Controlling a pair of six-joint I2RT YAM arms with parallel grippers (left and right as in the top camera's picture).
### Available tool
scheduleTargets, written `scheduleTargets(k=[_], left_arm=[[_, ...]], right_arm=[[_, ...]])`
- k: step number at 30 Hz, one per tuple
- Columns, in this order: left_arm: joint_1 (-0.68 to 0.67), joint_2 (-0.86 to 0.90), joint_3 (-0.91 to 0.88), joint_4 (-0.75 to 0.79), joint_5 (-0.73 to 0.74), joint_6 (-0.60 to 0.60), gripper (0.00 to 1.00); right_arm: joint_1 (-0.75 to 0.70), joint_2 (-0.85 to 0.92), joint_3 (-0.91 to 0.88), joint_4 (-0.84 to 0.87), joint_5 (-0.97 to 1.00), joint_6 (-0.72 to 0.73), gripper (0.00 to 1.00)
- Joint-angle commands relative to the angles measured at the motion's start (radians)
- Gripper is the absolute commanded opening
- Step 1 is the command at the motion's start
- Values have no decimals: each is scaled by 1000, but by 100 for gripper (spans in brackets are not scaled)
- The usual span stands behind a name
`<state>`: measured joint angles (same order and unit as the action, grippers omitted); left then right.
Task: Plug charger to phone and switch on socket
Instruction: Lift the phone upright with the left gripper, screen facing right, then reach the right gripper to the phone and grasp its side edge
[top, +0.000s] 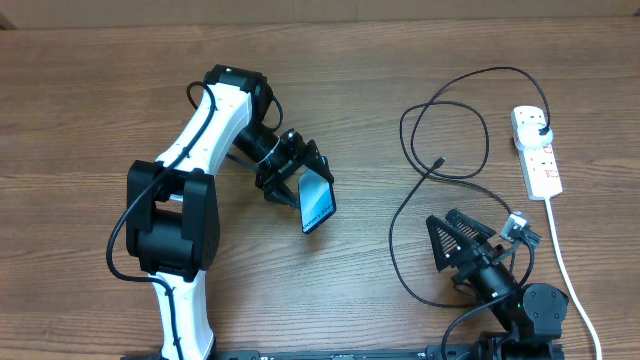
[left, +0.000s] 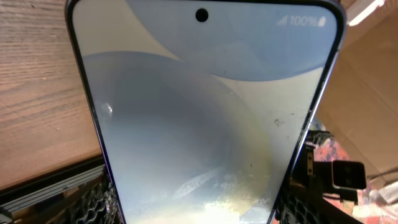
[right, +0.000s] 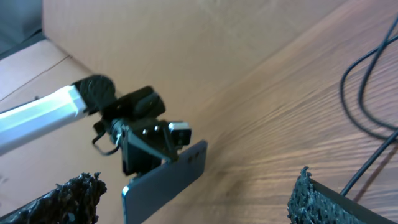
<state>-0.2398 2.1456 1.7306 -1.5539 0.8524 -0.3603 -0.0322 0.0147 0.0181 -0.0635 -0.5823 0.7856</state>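
1. i see bare table (top: 90, 100) at upper left and between the arms. the charger (top: 438, 161) loops across the right side, its plug seated in the socket (top: 537, 150) near the right edge.
2. in the left wrist view the phone (top: 317, 203) fills the frame, its lower end cut off. i cannot read the socket's switches.
3. the left gripper (top: 303, 186) pinches the tilted phone at centre frame. the right gripper (top: 446, 228), lower right, has its jaws spread wide, holding nothing.

Left jaws clamp the phone (top: 318, 203), charger (top: 392, 250) well apart.
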Motion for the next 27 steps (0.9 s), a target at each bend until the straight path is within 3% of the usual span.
scheduleTargets(k=[1,4,12,21,27], left_arm=[[5,5,28,-23,66,70,69],[5,5,28,-31,66,70,69],[5,5,29,-32,65,70,69],[4,5,28,-31,65,70,69],[4,5,28,-31,65,69,69]], right_arm=[[4,-9,-10,8,-154,31,100],[4,-9,-10,10,-253,68,100],[4,-9,-10,8,-304,368,100],[4,-7,10,42,-302,311,99],[4,24,133,-140,-219,252,99]])
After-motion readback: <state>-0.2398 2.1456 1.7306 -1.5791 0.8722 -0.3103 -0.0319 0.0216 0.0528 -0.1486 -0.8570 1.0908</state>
